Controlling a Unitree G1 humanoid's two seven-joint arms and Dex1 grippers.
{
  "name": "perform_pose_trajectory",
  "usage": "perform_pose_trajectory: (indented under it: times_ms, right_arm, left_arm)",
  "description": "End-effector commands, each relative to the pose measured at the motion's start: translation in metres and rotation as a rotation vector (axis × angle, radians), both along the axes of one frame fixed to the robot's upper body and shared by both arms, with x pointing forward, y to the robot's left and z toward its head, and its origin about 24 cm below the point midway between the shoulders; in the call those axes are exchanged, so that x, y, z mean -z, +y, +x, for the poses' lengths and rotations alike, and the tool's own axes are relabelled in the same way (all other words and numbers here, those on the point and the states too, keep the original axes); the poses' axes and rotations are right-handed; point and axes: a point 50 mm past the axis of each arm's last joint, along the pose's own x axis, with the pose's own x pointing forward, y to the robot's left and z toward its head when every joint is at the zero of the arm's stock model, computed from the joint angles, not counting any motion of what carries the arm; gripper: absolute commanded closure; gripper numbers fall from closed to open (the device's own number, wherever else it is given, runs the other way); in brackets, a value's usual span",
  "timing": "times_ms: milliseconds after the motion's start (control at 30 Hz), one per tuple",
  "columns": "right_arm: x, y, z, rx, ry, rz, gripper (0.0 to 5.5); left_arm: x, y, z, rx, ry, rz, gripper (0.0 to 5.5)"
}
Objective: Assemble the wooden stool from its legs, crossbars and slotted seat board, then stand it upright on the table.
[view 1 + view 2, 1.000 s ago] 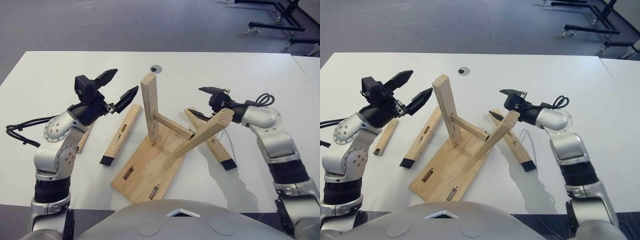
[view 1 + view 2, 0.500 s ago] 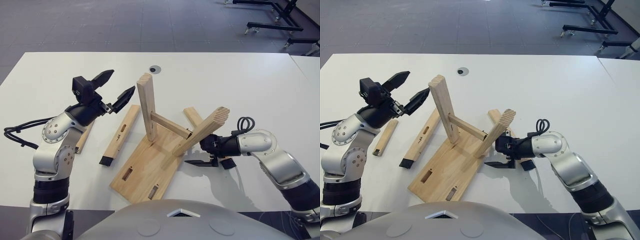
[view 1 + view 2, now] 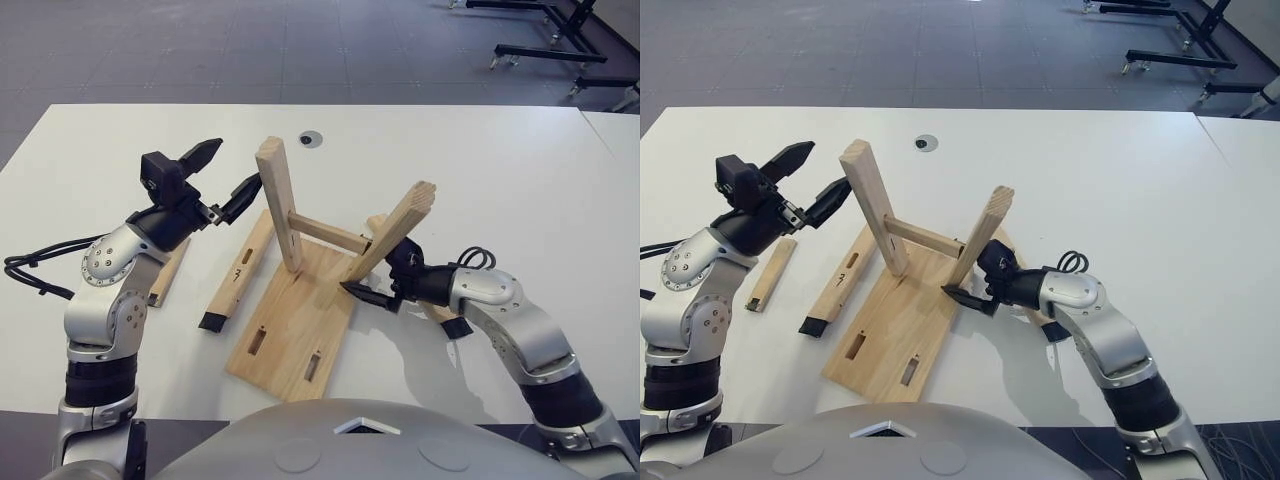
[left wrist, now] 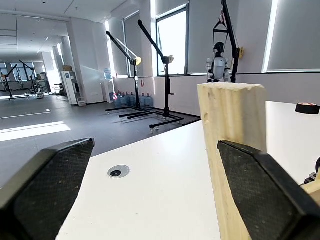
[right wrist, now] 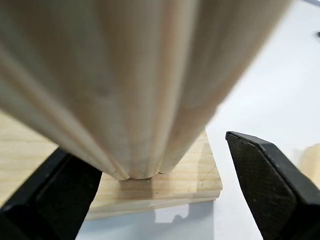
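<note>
Seat board [image 3: 290,325] lies flat on my white table [image 3: 480,160], slotted face up, near the front edge and roughly mid-width. Two legs stand in its far slots, the left leg [image 3: 278,200] and the right leg [image 3: 398,232], both tilted and joined by a crossbar [image 3: 328,232] above the board. My right gripper [image 3: 378,275] sits at the board's right corner, fingers [image 5: 260,185] spread on either side of the right leg's foot, with a gap showing on at least one side, so it is not clamped. My left gripper [image 3: 235,165] hangs in the air off the board's far-left side, close to the top of the left leg, jaws spread wide and holding nothing. A loose leg [image 3: 238,270] lies just left of the board, and a shorter bar [image 3: 168,275] lies farther left, partly under my left arm. Another loose leg [image 3: 445,318] lies right of the board, partly behind my right arm. Beyond the board the table runs bare to a round grommet [image 3: 310,140] near its far edge, and to the right it stays open up to a neighbouring table [image 3: 625,125]. Past the far edge is grey floor with black wheeled frames [image 3: 560,40].
</note>
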Motion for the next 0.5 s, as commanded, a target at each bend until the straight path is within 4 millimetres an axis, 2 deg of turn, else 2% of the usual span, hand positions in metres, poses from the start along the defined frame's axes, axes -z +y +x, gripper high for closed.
perform_pose_trajectory:
  times_ms: [33, 300, 433, 500]
  right_arm:
    - [-0.006, -0.005, 0.022, 0.065, -0.155, -0.051, 1.32]
    - [-0.041, -0.009, 0.074, -0.032, -0.386, -0.103, 1.32]
    - [-0.048, -0.013, 0.074, -0.054, -0.392, -0.064, 1.32]
    - [-0.065, -0.020, 0.067, -0.032, -0.387, 0.026, 1.32]
  left_arm:
    - [0.000, -0.002, 0.001, 0.016, -0.003, 0.011, 0.96]
    - [0.001, -0.005, 0.007, 0.016, -0.012, 0.007, 0.96]
    - [-0.002, -0.001, 0.009, -0.002, -0.034, 0.009, 0.96]
    - [-0.008, 0.007, 0.011, -0.037, -0.061, 0.018, 0.96]
